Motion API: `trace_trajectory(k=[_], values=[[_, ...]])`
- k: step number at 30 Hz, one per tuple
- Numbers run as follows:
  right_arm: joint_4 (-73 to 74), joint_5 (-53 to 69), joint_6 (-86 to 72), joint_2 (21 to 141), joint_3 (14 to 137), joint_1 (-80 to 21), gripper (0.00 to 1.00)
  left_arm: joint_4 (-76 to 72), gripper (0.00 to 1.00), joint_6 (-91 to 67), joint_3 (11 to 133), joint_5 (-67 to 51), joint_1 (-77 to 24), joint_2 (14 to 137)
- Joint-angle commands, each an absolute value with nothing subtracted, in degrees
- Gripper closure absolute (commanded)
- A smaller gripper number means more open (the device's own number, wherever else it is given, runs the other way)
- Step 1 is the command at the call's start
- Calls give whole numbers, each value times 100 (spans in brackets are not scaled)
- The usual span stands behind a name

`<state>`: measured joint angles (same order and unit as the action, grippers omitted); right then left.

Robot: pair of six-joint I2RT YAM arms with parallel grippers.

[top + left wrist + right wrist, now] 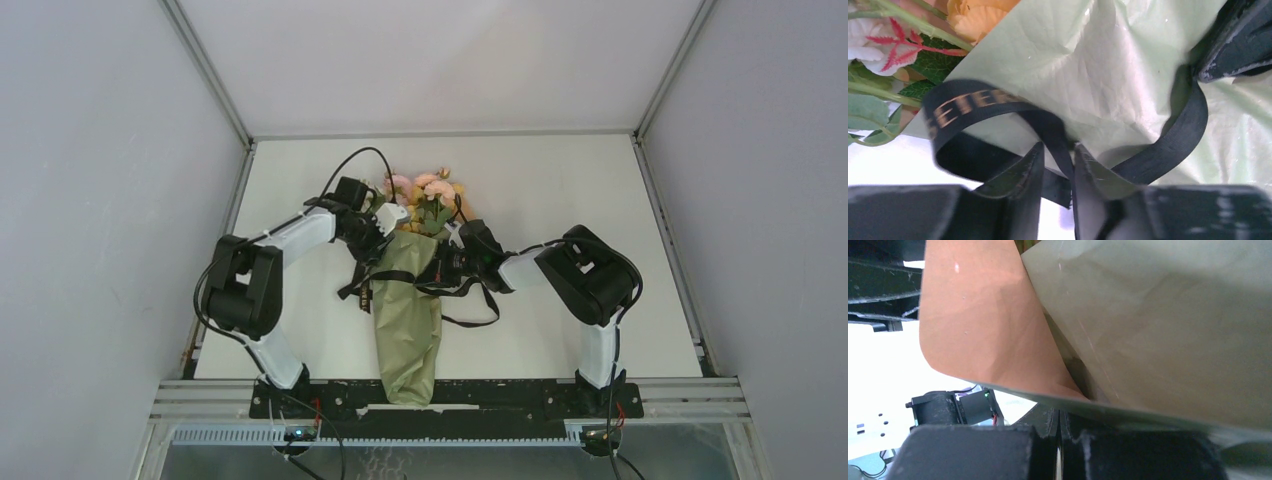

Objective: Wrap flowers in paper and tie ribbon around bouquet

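left gripper [1057, 170]: the ribbon [1178, 135] is straddled by narrowed jaws, clamping cannot be told | right gripper [1058, 440]: jaws are pressed closed beside the paper [1148, 315]

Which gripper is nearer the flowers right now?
Left. The left gripper is at the top edge of the paper, beside the flowers; the right gripper is farther down it.

At the near edge, the narrowly parted fingers of the left gripper [1058, 150] flank one strand of the black, gold-lettered ribbon [973, 100], which loops across the olive-green paper [1088, 65]; whether they touch it cannot be told. The flowers [973, 15], orange and pale pink among green leaves, lie far left.
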<state>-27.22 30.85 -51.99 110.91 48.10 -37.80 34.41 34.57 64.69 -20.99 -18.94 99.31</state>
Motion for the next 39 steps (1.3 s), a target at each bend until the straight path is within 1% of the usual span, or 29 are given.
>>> trace_trajectory(k=[1,4,5,6,7,8,12,15,17,18,19,21,23,26,29,34,36,37,38,39], values=[[-2784,3017,-5054,11131,4956,-3800,100,3396,72,3252,6779,-2255,-1909,9715],[-2797,3039,-5053,11135,4957,-3813,100,3245,74,3284,6500,-2609,-1903,9260],[-2810,3047,-5054,11135,4957,-3809,100,3174,77,3253,6416,-2661,-1901,9112],[-2826,3058,-5067,11143,4957,-3806,100,3105,84,3230,6340,-2680,-1910,8990],[-2836,3065,-5071,11144,4957,-3816,100,3073,95,3206,6291,-2683,-1904,8895],[-2842,3077,-5080,11145,4957,-3808,100,3087,99,3181,6271,-2692,-1909,8813],[-2847,3118,-5089,11081,4952,-3810,100,3628,100,3236,6342,-3155,-1934,8578],[-2873,3122,-5098,11019,4953,-3798,100,3910,100,3416,6219,-3441,-2134,8215],[-2874,3123,-5099,10998,4955,-3797,100,3806,100,3485,6072,-3157,-2227,8056],[-2866,3128,-5093,10995,4957,-3784,100,3664,100,3391,6019,-2834,-2220,8053],[-2862,3128,-5089,10987,4956,-3780,100,3461,97,3192,5998,-2514,-2197,8094],[-2850,3136,-5082,10986,4957,-3783,100,3173,74,2695,6085,-1869,-2118,8333],[-2848,3132,-5080,10986,4957,-3788,100,2987,56,2196,6244,-1333,-2017,8635],[-2848,3138,-5081,10988,4957,-3795,100,2997,44,1985,6406,-1057,-1981,9035],[-2843,3143,-5071,10978,4956,-3795,100,3070,43,2003,6484,-1063,-1978,9357],[-2779,3154,-5030,10969,4955,-3783,100,3102,50,2043,6521,-1199,-1983,9657],[-2763,3149,-5019,10971,4957,-3771,100,3105,56,2061,6538,-1217,-1979,9746],[-2764,3149,-5019,10969,4957,-3773,100,3103,62,2069,6545,-1190,-1982,9802],[-2768,3147,-5014,10962,4955,-3772,100,3089,71,2074,6555,-1144,-1978,9833],[-2775,3147,-5018,10960,4957,-3775,100,3097,86,2074,6561,-1134,-1975,9842]])
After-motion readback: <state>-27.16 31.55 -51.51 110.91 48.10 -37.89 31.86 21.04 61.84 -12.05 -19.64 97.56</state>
